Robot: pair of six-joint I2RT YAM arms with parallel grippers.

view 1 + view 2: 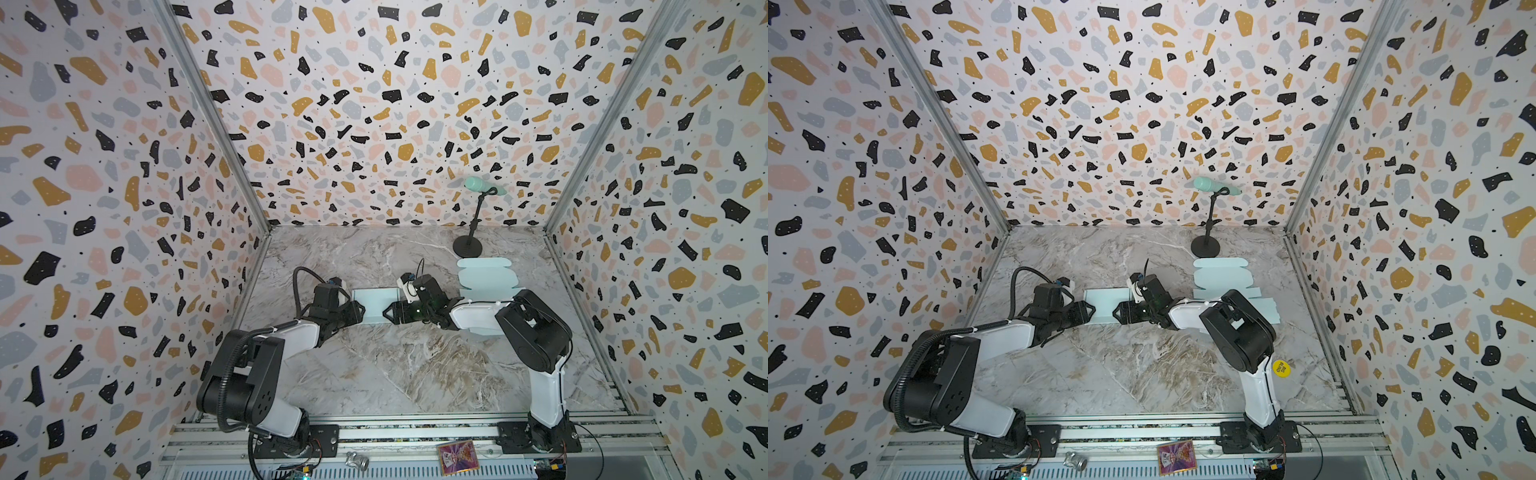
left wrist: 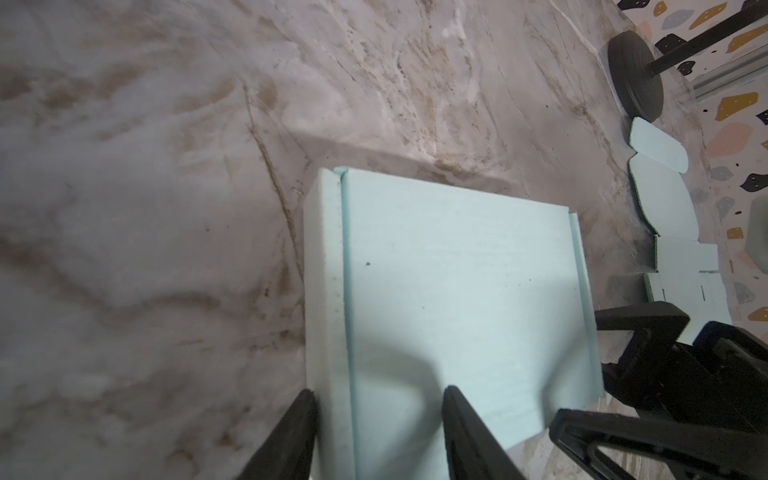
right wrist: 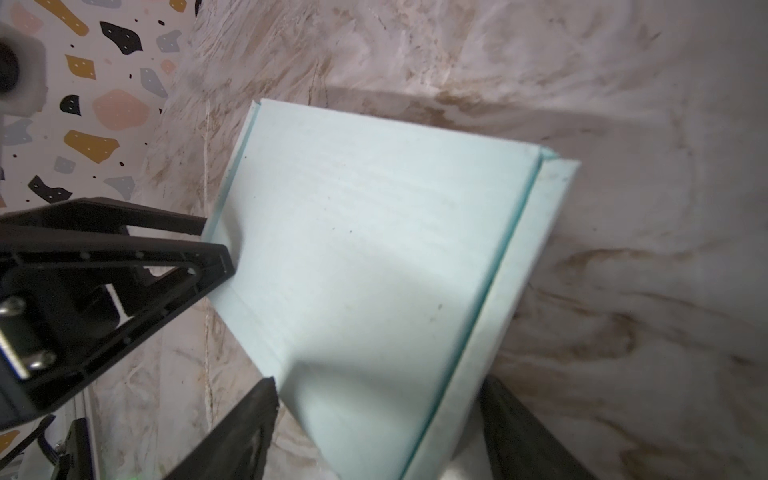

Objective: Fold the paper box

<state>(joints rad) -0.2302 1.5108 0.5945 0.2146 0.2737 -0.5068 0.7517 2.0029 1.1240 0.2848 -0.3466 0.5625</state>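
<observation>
The pale blue paper box (image 1: 376, 303) (image 1: 1105, 305) lies on the marble table between my two grippers. It shows a flat top panel with a narrow wall strip along each end (image 2: 457, 270) (image 3: 374, 249). My left gripper (image 1: 360, 311) (image 2: 380, 392) is open and straddles the box's left end wall. One finger (image 2: 303, 415) rests against the wall's outside, the other (image 2: 457, 415) stands over the top panel. My right gripper (image 1: 387, 312) (image 3: 380, 384) is open, its fingers either side of the box's near right corner.
A flat, unfolded pale blue blank (image 1: 488, 276) lies at the back right, partly under the right arm. Behind it stands a black stand (image 1: 467, 247) holding a green microphone (image 1: 478, 185). Patterned walls close three sides. A card (image 1: 457, 457) lies on the front rail.
</observation>
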